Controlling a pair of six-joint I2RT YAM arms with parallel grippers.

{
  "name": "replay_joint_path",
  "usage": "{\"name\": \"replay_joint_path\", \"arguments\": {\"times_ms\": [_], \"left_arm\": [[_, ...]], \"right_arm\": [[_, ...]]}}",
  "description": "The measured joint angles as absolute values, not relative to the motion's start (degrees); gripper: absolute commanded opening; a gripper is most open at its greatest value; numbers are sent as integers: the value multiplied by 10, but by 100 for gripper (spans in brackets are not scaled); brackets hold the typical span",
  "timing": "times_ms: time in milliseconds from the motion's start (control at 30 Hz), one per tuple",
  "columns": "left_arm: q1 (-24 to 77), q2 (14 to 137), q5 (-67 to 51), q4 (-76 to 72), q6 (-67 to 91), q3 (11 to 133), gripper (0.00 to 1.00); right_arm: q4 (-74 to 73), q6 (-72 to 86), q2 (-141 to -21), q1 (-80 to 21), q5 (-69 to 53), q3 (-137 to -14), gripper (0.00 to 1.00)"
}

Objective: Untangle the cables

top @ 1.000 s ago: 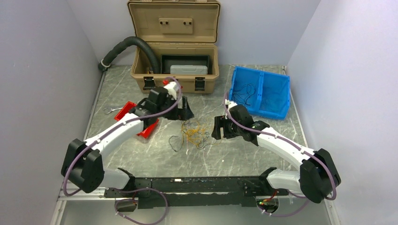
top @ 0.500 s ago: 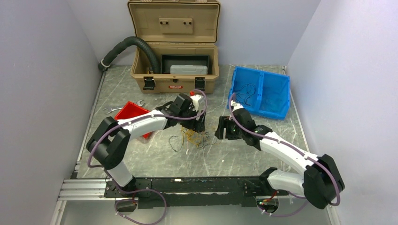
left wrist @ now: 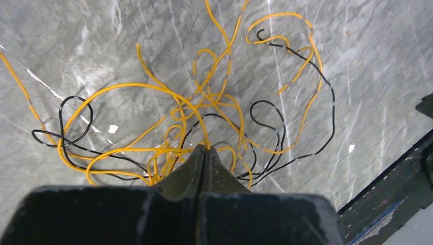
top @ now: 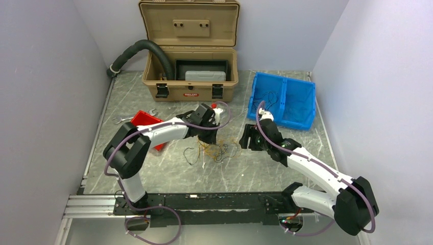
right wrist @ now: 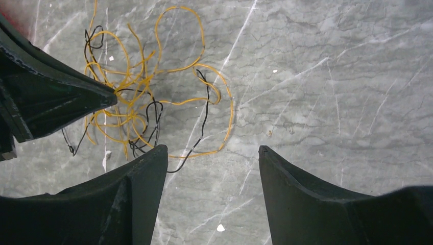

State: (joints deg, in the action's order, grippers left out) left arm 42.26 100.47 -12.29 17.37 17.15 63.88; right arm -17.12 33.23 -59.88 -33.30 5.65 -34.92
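1. From above, we see the left gripper [top: 210, 133] has swung down onto the cables [top: 214, 149] on the table [top: 153, 173].
2. Left wrist: its jaws are together, pinching a yellow strand.
3. Right wrist: the right gripper [right wrist: 212, 149] has its jaws apart, empty, beside the bunch.

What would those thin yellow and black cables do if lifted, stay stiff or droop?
Probably droop: the cables lie in loose, limp curls on the table. Being hair-thin, they are likely very light. Their loops interlock, so a pull where the left gripper pinches would probably drag the whole bunch.
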Motion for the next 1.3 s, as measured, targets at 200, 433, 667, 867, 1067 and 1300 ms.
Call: {"name": "replay_joint_path", "arguments": {"times_ms": [200,433,667,867,1067,1300], "left_arm": [[423,978,-121,188,166,641,0],[424,871,-145,213,151,673,0],[424,799,-181,229,143,728,0],[424,782,-234,256,145,799,0],[424,772,-279,258,148,831,0],[424,772,-314,256,160,833,0]], "right_arm": [[-159,322,-600,-333,26,-345,73],[-114,281,-560,-332,-68,-319,80],[-74,248,-518,-332,-110,-317,83],[-23,226,-430,-332,-155,-300,88],[25,209,-401,-332,-181,-298,88],[33,204,-407,-332,-190,-298,89]]}}
